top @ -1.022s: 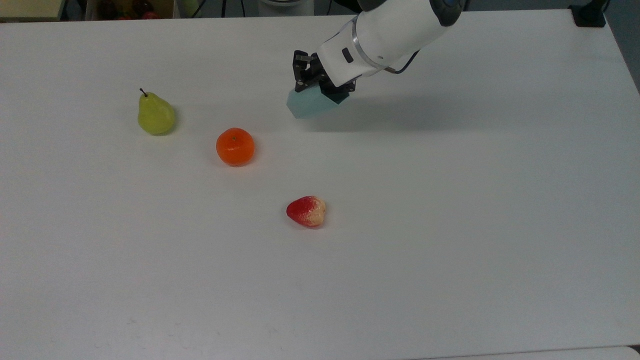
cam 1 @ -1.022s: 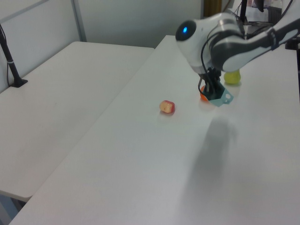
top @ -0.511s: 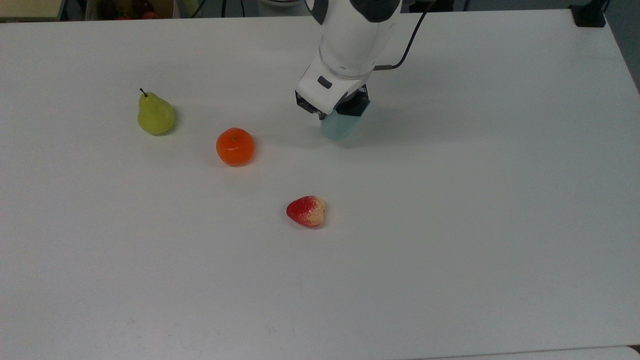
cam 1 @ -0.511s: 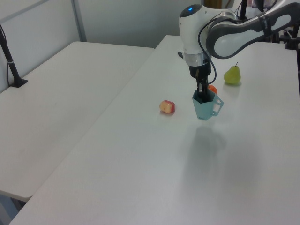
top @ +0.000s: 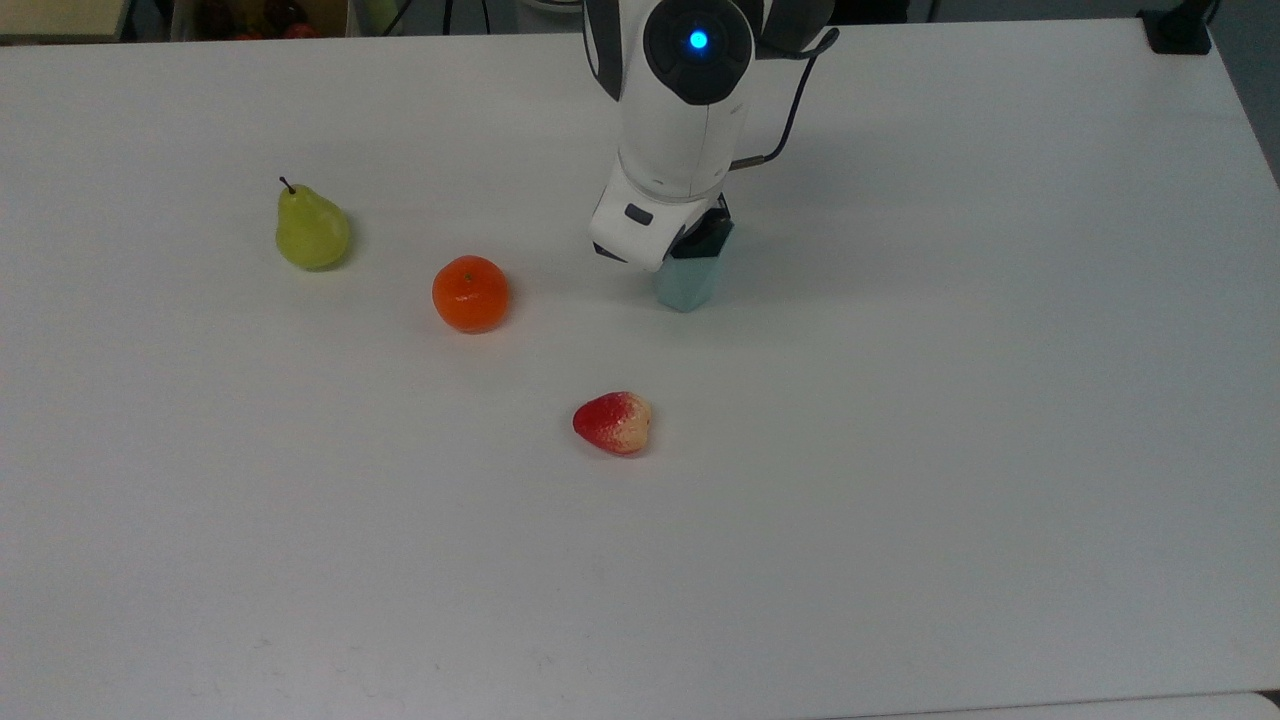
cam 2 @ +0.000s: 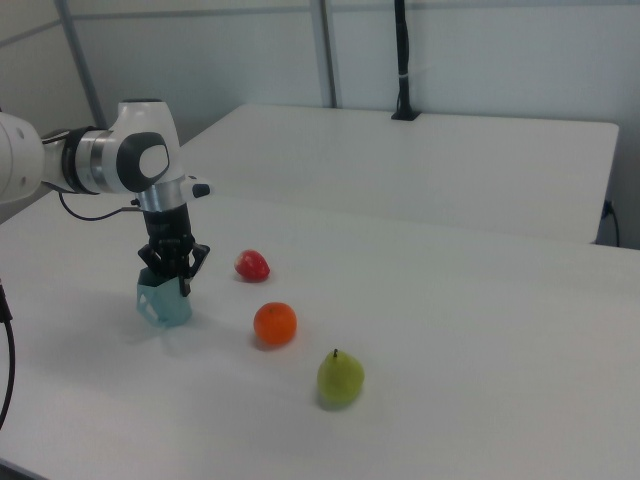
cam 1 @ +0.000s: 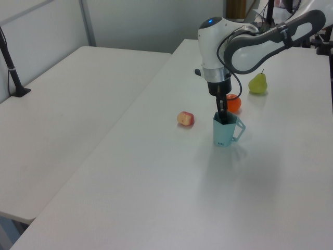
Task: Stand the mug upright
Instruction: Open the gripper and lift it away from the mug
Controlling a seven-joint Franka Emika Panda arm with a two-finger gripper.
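Mug: the mug (cam 1: 223, 130) stands rim up on the worktop (top: 900, 450), base down, handle toward the left view's right. In the top view it sits just below the arm's wrist; in the right view it stands at the right view's left, beside the orange.
Gripper: the gripper (cam 1: 222, 115) comes straight down from above, its tips at the mug's rim, one finger reaching inside the opening in the left view.
Fingers: they are opening at the mug's rim wall (cam 2: 180, 275); no gap between them and the wall can be made out.
Contact with worktop: the base looks to be resting on the surface or a hair above it; the pictures do not settle which.
Done: the turning is, by the look of it, finished; the mug's axis is vertical in both side views.
Left: finish letting go of the rim and lift the arm clear without tipping the mug.
Risk: a finger dragging on the inner wall as it rises could pull the mug over.
Neighbours: orange (top: 470, 293), strawberry (top: 613, 422) and pear (top: 311, 229) lie apart from the mug, none touching it.
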